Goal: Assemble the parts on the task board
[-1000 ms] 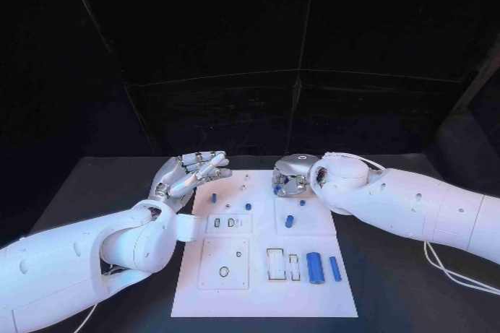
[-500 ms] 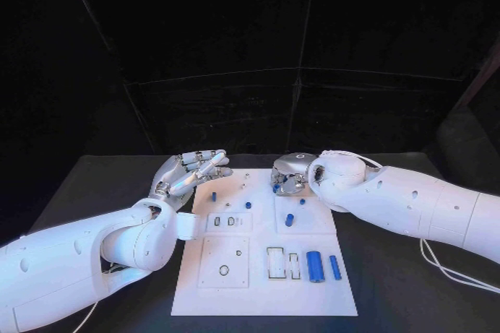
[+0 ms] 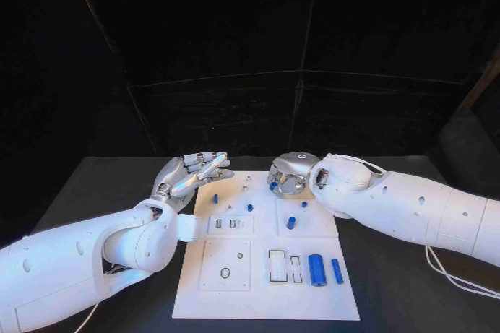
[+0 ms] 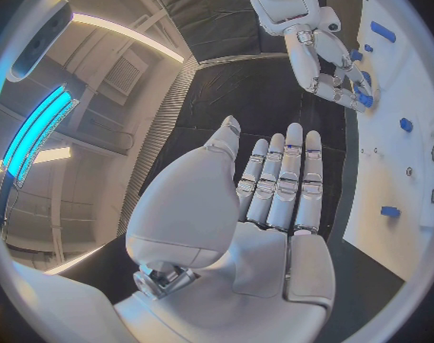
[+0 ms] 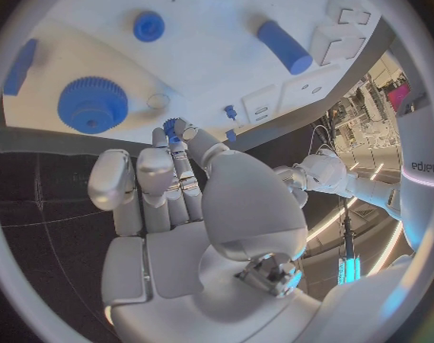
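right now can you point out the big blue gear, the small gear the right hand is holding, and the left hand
big blue gear (image 5: 92, 104), right wrist view, middle of its toothed face
small gear (image 5: 170, 126), right wrist view, the blue bit showing between the fingertips
right hand (image 5: 193, 206), right wrist view, its palm
left hand (image 3: 191, 173), head view, middle of the hand

The far right corner of the task board (image 3: 266, 275) is covered in the head view by the right hand (image 3: 290, 175), so whatever lies beneath it cannot be made out. A small blue part (image 5: 170, 128) is seen at that hand's fingertips in the right wrist view — its toothed edge shows it is a gear. The board's small pegs (image 3: 249, 207) are too small to be distinguished.
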